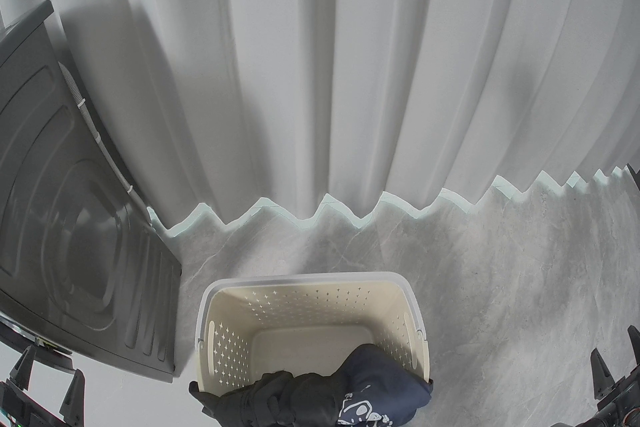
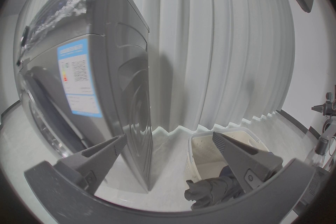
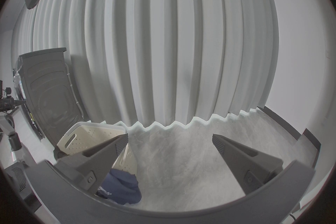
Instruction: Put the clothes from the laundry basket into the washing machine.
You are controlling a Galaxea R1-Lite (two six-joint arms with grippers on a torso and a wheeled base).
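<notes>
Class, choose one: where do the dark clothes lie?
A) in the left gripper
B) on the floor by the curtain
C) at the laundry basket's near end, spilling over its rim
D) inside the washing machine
C: the dark clothes sit heaped in the laundry basket, hanging over its near rim.
</notes>
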